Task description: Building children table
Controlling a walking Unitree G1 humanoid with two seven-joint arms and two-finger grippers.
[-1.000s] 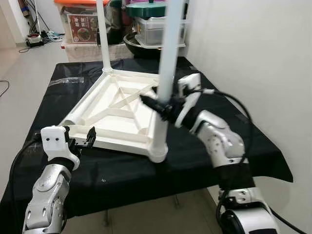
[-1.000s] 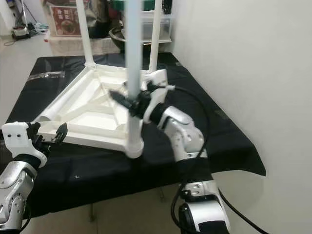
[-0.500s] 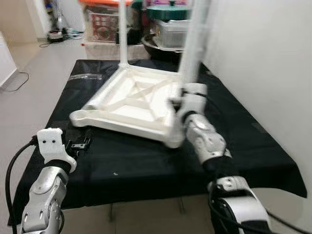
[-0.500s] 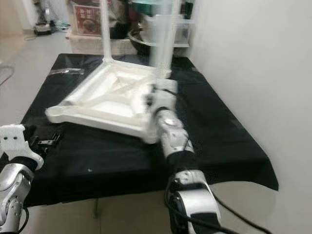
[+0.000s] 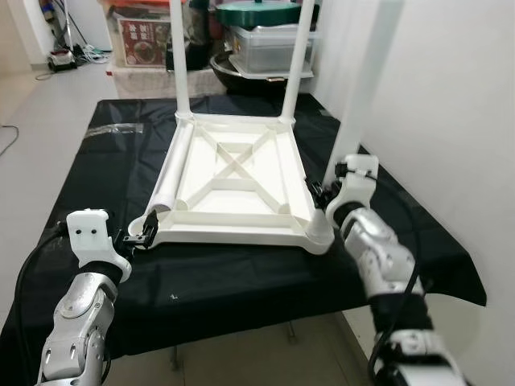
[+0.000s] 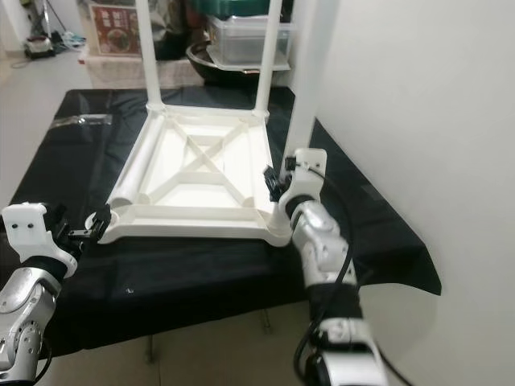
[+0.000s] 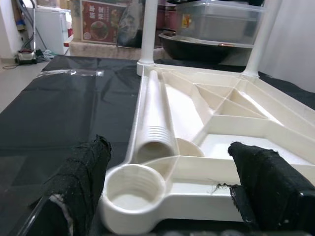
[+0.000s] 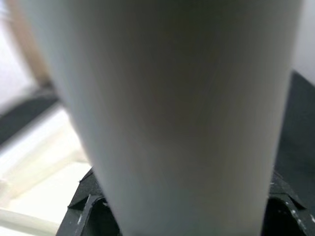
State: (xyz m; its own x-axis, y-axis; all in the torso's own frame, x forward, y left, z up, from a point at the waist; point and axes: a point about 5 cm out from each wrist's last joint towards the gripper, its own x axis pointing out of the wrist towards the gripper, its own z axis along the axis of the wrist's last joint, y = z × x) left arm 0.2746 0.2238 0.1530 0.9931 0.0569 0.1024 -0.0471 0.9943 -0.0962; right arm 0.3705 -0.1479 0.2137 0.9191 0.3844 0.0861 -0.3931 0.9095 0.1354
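The upside-down tabletop (image 5: pixel 233 181) sits on the black cloth (image 5: pixel 96 161), with a loose leg (image 7: pixel 156 118) lying inside it along its left edge. The left gripper (image 7: pixel 167 196) is nearest, fingers spread around the empty corner socket (image 7: pixel 132 194). The right gripper (image 6: pixel 278 183) pinches the upright leg (image 6: pixel 310 80) at the near right corner.

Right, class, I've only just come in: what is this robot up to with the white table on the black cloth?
The robot is putting together a small white table, which lies upside down on a black-covered work table. Three legs stand in their corners. The right gripper is closed around the near right leg, holding it upright in its socket. The left gripper is open, its fingers either side of the empty threaded socket at the near left corner. The fourth leg lies loose inside the tabletop.
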